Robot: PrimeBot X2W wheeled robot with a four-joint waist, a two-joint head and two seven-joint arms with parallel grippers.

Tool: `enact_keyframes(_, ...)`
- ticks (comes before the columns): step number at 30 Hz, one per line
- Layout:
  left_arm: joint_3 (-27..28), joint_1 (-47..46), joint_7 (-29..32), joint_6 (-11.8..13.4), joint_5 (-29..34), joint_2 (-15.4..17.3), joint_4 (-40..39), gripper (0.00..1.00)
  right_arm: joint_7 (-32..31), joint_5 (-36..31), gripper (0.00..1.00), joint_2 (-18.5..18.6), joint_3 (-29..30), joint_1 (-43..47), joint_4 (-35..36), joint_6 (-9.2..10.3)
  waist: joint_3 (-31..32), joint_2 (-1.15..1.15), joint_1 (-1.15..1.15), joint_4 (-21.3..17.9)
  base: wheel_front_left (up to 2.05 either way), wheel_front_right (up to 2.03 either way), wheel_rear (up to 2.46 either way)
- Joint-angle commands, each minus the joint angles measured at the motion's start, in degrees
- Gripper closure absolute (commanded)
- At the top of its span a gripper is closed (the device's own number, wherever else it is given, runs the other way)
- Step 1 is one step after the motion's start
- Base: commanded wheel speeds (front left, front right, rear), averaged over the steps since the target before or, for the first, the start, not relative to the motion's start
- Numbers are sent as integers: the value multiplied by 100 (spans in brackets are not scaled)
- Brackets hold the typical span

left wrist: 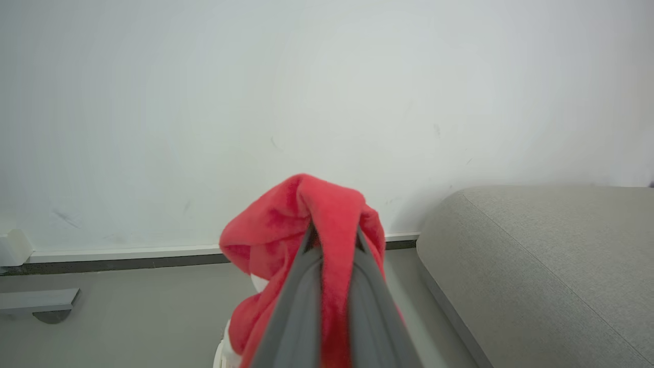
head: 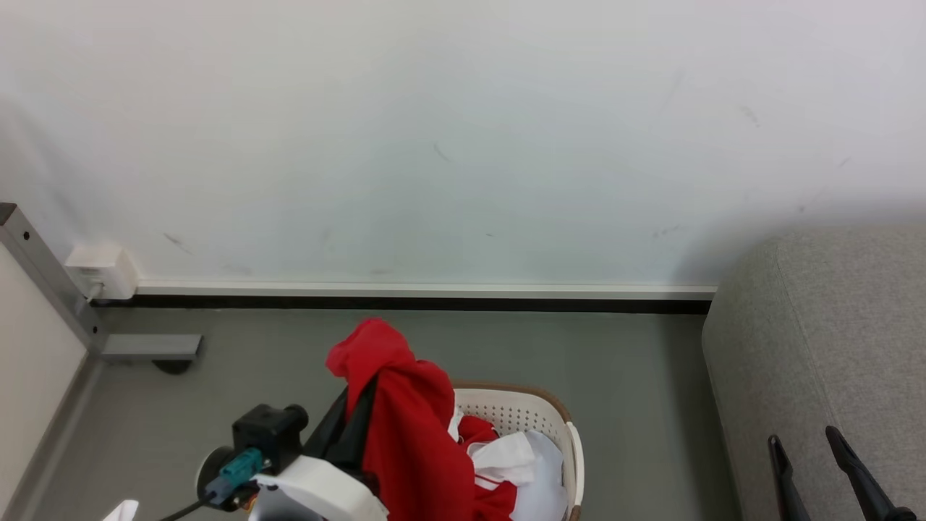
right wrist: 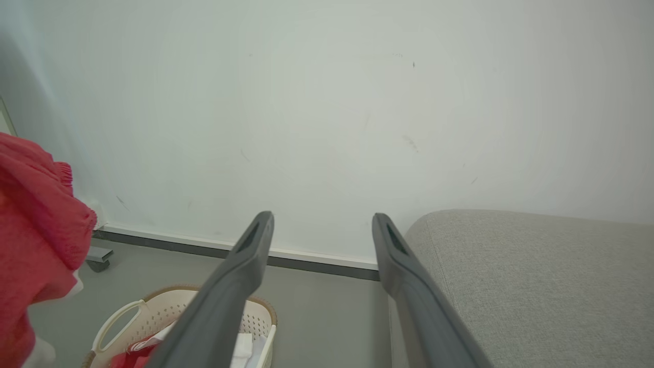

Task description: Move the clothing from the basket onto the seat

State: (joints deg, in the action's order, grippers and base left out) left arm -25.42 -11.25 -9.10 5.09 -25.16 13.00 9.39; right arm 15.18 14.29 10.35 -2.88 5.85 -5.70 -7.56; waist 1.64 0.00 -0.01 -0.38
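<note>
1. Left gripper [left wrist: 334, 235]: its two long dark fingers are clamped together on a fold of a soft bright red fabric garment [head: 405, 434]. The garment is raised above the basket, and it drapes down over the fingers and along the pale forearm.
2. Oval cream-white perforated plastic basket [head: 517, 412] with a brown rim: it stands on the grey floor [head: 615, 362] at the near centre, left of the sofa and apart from it. Whether the hanging end of the garment is clear of the basket cannot be told.
3. Remaining red and white fabric pieces [head: 506, 463], one with thin red stripes, lie crumpled inside the basket.
4. Large light grey fabric-upholstered sofa [head: 832, 325]: it fills the right of the scene, with a rounded edge and a visible seam.
5. Right gripper [head: 803, 438]: its dark fingers stand wide apart with nothing between them, at the near right over the sofa's front edge.
6. Plain white wall [head: 463, 145] with a pale baseboard: it closes the far side, and a small white socket box [head: 101, 271] sits at its far left.
</note>
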Motion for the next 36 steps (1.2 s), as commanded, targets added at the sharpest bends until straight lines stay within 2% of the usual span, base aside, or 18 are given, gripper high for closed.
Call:
enact_keyframes(1, 14, 41, 1, -3, -19, 49, -51, 100, -5, 5, 0, 29, 5, 34, 14, 14, 8, 0, 1, 1, 0, 0, 0)
enact_keyframes(11, -146, -127, 258, -61, 46, 145, -458, 100, -5, -47, 0, 179, -380, -163, 207, 14, -26, 0, 1, -11, 0, 0, 0)
enact_keyframes(16, -350, -312, 471, -131, 116, 64, -757, 100, -5, 38, 0, 386, -1032, -459, 424, 14, -56, 0, 1, -3, 0, 0, 0)
enact_keyframes(25, -889, -625, 748, -344, 196, -251, -1043, 100, -5, 279, 0, 856, -2586, -1210, 586, 13, -27, 0, 1, 11, 0, 0, 0)
enact_keyframes(29, -1183, -705, 849, -461, 223, -433, -1106, 100, -5, 382, 0, 998, -2967, -1476, 486, 14, -13, 0, 1, 13, 0, 0, 0)
enact_keyframes(36, -1666, -708, 1031, -669, 197, -598, -1228, 100, -5, 524, 0, 1085, -3237, -1697, 332, 14, -20, 0, 1, 14, 0, 0, 0)
